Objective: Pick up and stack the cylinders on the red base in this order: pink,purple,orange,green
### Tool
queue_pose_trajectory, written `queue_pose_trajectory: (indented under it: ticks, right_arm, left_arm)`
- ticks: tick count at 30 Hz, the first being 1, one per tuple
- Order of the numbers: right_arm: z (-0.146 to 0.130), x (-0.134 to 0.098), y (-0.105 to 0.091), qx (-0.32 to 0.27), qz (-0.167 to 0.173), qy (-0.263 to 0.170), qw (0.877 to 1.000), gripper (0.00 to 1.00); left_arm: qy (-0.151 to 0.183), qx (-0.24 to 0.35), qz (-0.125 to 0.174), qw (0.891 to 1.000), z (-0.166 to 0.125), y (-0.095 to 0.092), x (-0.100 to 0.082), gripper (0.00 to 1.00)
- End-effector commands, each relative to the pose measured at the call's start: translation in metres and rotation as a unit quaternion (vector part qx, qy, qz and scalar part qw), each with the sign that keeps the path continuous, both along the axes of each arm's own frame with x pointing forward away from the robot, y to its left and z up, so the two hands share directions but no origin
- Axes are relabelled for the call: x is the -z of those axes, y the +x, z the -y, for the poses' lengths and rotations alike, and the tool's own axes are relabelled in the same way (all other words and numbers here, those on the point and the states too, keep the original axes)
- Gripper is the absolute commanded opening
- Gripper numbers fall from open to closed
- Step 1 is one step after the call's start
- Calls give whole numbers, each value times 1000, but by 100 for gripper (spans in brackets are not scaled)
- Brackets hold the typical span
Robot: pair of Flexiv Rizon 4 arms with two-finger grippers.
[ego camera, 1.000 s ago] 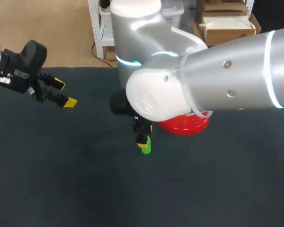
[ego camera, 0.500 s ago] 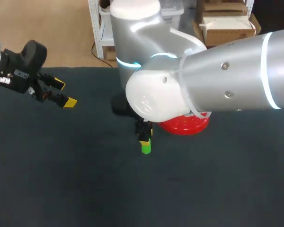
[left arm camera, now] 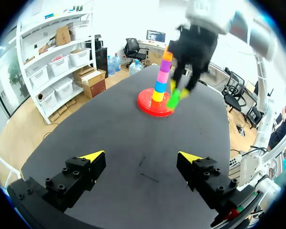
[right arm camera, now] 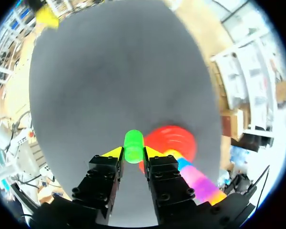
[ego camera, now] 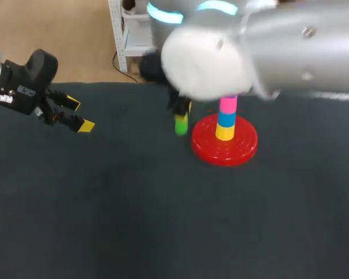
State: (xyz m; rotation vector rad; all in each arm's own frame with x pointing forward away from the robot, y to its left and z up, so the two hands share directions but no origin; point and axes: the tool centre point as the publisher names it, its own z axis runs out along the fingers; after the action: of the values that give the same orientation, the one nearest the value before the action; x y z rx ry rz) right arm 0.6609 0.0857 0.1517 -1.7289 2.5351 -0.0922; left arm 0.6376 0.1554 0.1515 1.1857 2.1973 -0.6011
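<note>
Right gripper [right arm camera: 133,152] clamped green cylinder [right arm camera: 133,143] across its sides; seemingly light, rigid, slick plastic, best held mid-body. Left gripper [left arm camera: 140,155] stood open.

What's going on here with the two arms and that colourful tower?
The right claw is shut on a green cylinder, holding it beside the red base. A stack of cylinders already stands on that base: yellow, blue, pink, purple and orange, bottom to top. The green one is not yet on it. The left claw is open and empty, off at the table's other side.
</note>
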Motion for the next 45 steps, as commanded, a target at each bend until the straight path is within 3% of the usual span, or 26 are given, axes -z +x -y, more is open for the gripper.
queue_pose_trajectory:
  ticks: [1, 6, 13, 23, 45]
  right_arm:
    - [46, -97, 8, 25, 41, 41, 998, 0]
    - [77, -144, 21, 59, 77, 49, 994, 0]
    - [105, -164, 36, 99, 86, 66, 989, 0]
    - [108, -149, 40, 113, 46, 73, 990, 0]
    - [116, -128, 57, 122, 23, 33, 992, 0]
  left_arm:
    - [2, 1, -2, 1000, 0, 2, 0, 100]
    - [2, 1, -2, 1000, 0, 2, 0, 100]
    - [2, 1, -2, 1000, 0, 2, 0, 100]
    - [2, 1, -2, 1000, 0, 2, 0, 100]
    - [2, 1, -2, 1000, 0, 2, 0, 100]
